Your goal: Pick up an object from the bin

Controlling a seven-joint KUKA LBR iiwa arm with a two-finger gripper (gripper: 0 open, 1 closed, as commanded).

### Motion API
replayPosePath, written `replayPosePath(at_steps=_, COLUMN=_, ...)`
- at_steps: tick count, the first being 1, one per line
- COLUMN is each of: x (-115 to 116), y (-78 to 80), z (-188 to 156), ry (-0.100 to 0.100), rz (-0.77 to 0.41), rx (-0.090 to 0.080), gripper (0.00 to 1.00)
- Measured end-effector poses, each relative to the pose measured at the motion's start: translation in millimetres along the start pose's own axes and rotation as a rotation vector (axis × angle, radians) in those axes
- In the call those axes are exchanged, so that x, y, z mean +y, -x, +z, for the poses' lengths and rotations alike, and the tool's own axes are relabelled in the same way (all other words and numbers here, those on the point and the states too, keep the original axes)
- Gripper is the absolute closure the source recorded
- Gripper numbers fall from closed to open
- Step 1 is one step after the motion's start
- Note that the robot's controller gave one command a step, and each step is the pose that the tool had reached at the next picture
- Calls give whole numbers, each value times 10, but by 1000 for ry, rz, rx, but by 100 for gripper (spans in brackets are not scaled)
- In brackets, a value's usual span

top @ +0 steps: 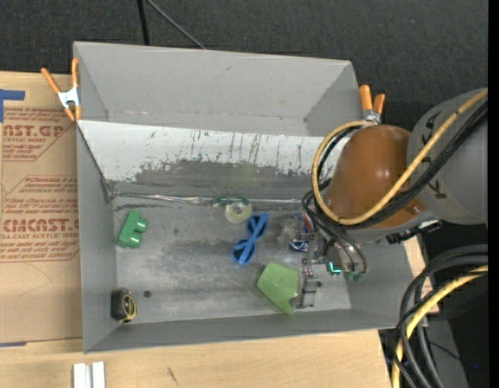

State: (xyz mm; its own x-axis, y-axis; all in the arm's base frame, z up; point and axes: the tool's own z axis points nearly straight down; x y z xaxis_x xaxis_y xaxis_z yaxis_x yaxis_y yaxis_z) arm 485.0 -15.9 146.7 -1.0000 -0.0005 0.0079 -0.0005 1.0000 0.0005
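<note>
The gripper [307, 286] is low in the grey bin's [209, 87] near right corner, just beside a green block [276, 285]; how wide it stands cannot be told. The bin floor is scuffed and scratched. The bin rests on pale wood [233, 362], with dark flooring [314, 14] behind.

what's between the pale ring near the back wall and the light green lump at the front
A blue thing shaped like sunglasses lies between the pale ring and the light green lump, seen in the camera view.
</note>
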Motion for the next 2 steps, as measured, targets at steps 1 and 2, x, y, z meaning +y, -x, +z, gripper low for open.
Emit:
replayPosePath(at_steps=1, x=-896, y=602, z=693, ry=-13, rz=-119, rx=-19, gripper=0)
replayPosePath(at_steps=2, x=-1258, y=463, z=763, ry=3, rz=30, rx=-11, gripper=0)
